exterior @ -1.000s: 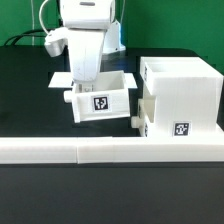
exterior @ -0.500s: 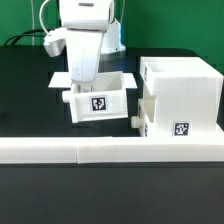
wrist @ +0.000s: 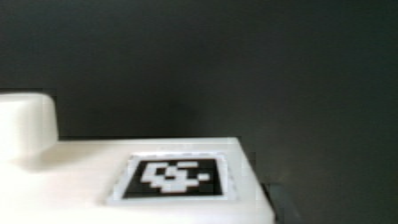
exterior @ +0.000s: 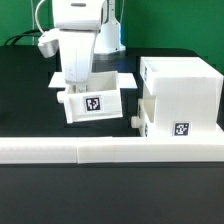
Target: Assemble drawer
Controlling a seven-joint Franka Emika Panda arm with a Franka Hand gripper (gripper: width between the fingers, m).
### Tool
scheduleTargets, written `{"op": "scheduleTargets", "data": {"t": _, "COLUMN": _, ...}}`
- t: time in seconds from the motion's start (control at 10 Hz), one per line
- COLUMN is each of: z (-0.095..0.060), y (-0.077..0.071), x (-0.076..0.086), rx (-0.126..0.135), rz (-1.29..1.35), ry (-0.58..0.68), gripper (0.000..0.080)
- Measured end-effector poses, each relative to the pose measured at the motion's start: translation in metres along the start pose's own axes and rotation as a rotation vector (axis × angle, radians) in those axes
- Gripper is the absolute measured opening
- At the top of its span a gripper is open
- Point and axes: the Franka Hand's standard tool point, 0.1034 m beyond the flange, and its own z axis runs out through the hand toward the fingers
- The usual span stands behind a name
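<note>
Inspection of the exterior view finds the gripper (exterior: 77, 80) lowered into a small tray (exterior: 93, 103) of the drawer set, which is raised above the black table (exterior: 25, 100) just left of the tall box casing (exterior: 180, 95). Compared with half a second and one second ago, the arm and the tray have together shifted toward the exterior view's left, widening the gap to the casing; the second tray's knob (exterior: 136, 120) protrudes from the casing's lower slot, unchanged. This indicates the tray is being carried, probably to line it up with the upper opening. The jaws are clamped on the tray wall. The wrist view shows a tagged white surface (wrist: 175, 178), blurred. The long white wall (exterior: 110, 150) lies nearest.
</note>
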Motion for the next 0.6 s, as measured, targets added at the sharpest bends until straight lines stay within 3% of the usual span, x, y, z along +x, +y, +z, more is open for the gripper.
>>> {"op": "scheduleTargets", "data": {"t": 0.6, "z": 0.0007, "y": -0.0003, "x": 0.0015, "rx": 0.000, "rz": 0.016, "ry": -0.009, "gripper": 0.0044}}
